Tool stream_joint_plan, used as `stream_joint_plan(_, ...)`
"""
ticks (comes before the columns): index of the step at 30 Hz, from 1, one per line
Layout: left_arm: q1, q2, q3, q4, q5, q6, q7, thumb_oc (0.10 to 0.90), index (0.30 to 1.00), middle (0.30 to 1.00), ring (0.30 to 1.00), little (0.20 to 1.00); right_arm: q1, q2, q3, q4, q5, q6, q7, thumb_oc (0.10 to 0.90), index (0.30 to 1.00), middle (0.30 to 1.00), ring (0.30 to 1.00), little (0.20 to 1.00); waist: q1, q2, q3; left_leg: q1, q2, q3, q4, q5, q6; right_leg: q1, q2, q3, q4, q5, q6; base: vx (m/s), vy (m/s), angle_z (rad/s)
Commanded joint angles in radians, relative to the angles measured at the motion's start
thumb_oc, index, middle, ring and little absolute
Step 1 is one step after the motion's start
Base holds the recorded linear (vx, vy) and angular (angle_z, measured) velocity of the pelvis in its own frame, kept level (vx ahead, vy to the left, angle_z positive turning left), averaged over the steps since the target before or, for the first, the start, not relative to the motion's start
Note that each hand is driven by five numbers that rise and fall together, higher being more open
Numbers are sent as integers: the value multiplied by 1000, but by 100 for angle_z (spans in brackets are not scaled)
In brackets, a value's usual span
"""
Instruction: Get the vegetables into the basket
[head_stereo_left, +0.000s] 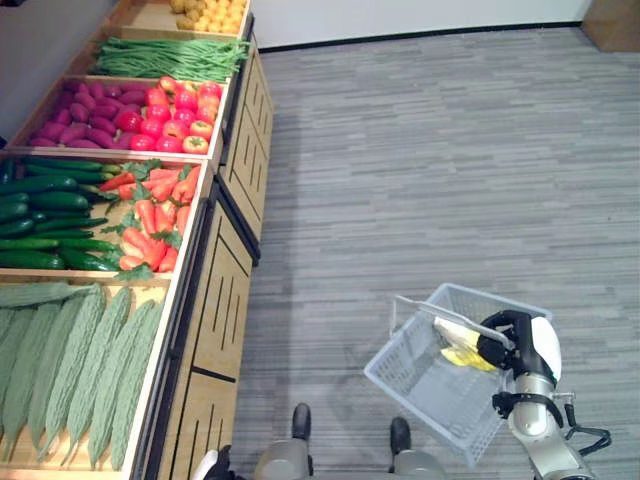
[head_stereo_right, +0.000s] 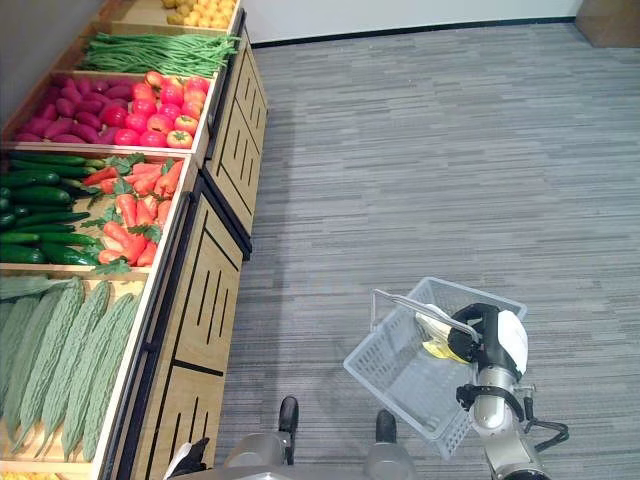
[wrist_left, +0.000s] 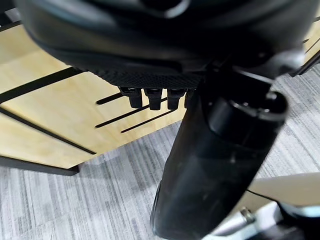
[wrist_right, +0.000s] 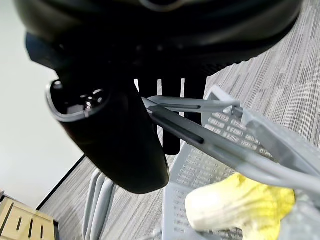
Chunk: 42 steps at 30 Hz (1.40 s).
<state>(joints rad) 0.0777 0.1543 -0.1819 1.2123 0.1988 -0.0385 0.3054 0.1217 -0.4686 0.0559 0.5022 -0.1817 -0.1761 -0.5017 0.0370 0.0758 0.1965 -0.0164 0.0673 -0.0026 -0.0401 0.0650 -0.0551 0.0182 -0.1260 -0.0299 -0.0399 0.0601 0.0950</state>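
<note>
Wooden display stand (head_stereo_left: 222, 300) with slatted panels, on grey striped floor (head_stereo_left: 430, 150).

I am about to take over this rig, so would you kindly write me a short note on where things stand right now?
Right hand: shut on the handle of the grey basket, carried over the floor.
Left hand: idle, hanging by the wooden stand's front; grip unclear.
Done: one yellow-and-white vegetable lies in the basket.
Left: carrots, cucumbers and bitter gourds sit in the stand's bins.

Basket (head_stereo_left: 440, 375) right of produce stand (head_stereo_left: 215, 290), vegetable (head_stereo_left: 462, 350) inside.
</note>
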Motion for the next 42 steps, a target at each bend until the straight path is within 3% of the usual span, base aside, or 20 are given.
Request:
stream_joint_plan(1,-26,65,2,40,6,-13,35,900,1000,1000,1000,1000,-108,-51,-44,-133,2,-101,-63,400,300,300,300,300,18,-49,-77,-112,26,-36,-47,105,-50,70,41,-28,33,-124,8,103,139,-21)
stream_joint_plan(7,-42,81,-13,25,25,-15,22,900,1000,1000,1000,1000,-137,-18,-30,-119,1,-83,-51,400,300,300,300,300,22,-76,-98,-74,-11,31,-39,48,3,58,-19,28,43,-106,53,126,205,-19)
stream_joint_plan(15,-68,99,-26,7,41,-14,9,900,1000,1000,1000,1000,-129,-6,-31,-120,-10,-66,-22,400,300,300,300,300,20,-103,-117,-36,-51,55,-29,-6,43,45,-61,50,72,-65,92,106,138,-16)
stream_joint_plan(20,-84,112,-41,-10,66,-7,2,900,1000,1000,1000,1000,-129,-3,-37,-126,-17,-60,-15,400,300,300,300,300,12,-110,-109,-15,-79,52,-19,-30,69,-5,-77,74,198,-4,109,59,137,-6)
stream_joint_plan(24,-105,124,-79,-26,111,-4,0,900,1000,1000,1000,1000,-146,1,-18,-111,-15,-63,-17,400,300,300,300,300,7,-100,-90,6,-86,45,-17,-44,84,-64,-62,84,324,15,99,27,84,-14)
stream_joint_plan(26,-118,131,-92,-28,131,-4,-4,900,1000,1000,1000,1000,-153,4,-9,-116,-12,-66,-11,400,300,300,300,300,-1,-93,-80,37,-85,45,-25,-55,84,-108,-53,65,338,27,87,116,57,-22)
stream_joint_plan(30,-138,132,-93,-40,116,-9,-1,900,1000,1000,1000,1000,-156,-6,-10,-106,-12,-72,-12,400,300,300,300,300,-23,-81,-62,75,-76,25,-28,-78,72,-162,-24,32,217,4,71,128,-47,-2)
stream_joint_plan(32,-149,130,-92,-29,113,-14,0,900,1000,1000,1000,1000,-164,-5,-9,-104,-11,-76,-19,400,300,300,300,300,-45,-88,-56,115,-68,10,-29,-106,56,-204,-26,48,101,63,84,284,-174,22)
stream_joint_plan(34,-144,130,-92,-32,110,-18,0,900,1000,1000,1000,1000,-164,-9,-3,-106,-16,-75,-17,400,300,300,300,300,-56,-89,-56,148,-53,2,-24,-123,41,-223,-23,46,93,92,92,262,-183,32)
stream_joint_plan(38,-132,121,-81,-22,113,-13,8,900,1000,1000,1000,1000,-140,-20,-6,-120,-25,-76,-5,400,300,300,300,300,-55,-87,-80,155,-32,-8,-19,-130,28,-180,-6,32,68,71,73,156,-173,34)
stream_joint_plan(42,-107,97,-66,0,95,-10,9,900,1000,1000,1000,1000,-114,-56,-32,-147,-25,-88,4,400,300,300,300,300,-53,-59,-102,160,27,-36,-13,-92,-6,-158,41,-11,91,21,40,167,-235,14)
